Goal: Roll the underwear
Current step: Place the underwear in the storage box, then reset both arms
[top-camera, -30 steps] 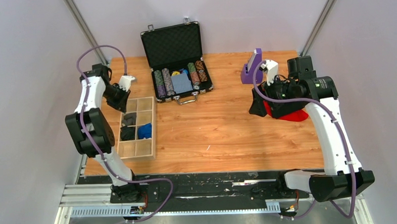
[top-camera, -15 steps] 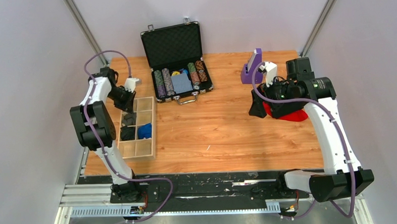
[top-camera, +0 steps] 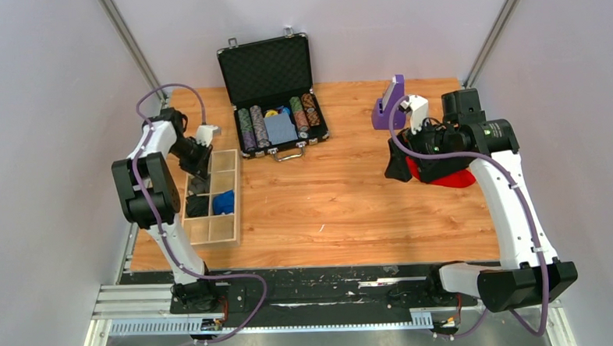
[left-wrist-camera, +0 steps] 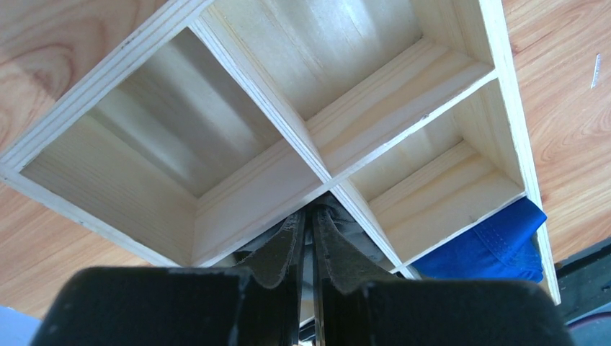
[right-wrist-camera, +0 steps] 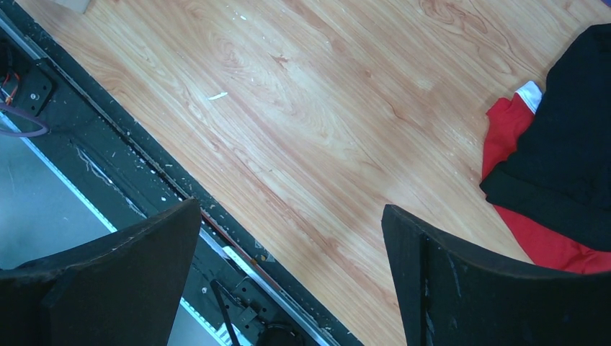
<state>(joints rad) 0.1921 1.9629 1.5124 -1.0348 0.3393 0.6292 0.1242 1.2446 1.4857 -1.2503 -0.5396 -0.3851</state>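
Left fingers [left-wrist-camera: 288,245], nearly together, touched the underwear [left-wrist-camera: 364,241] in a wooden tray [left-wrist-camera: 317,130]; right fingers [right-wrist-camera: 461,288] hung wide apart above the surface [right-wrist-camera: 310,108].

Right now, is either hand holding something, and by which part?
Right hand is open, empty. Left hand is nearly shut over the underwear; a grip cannot be told.

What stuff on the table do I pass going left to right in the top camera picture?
wooden divider tray → open poker-chip case → purple stand → red garment
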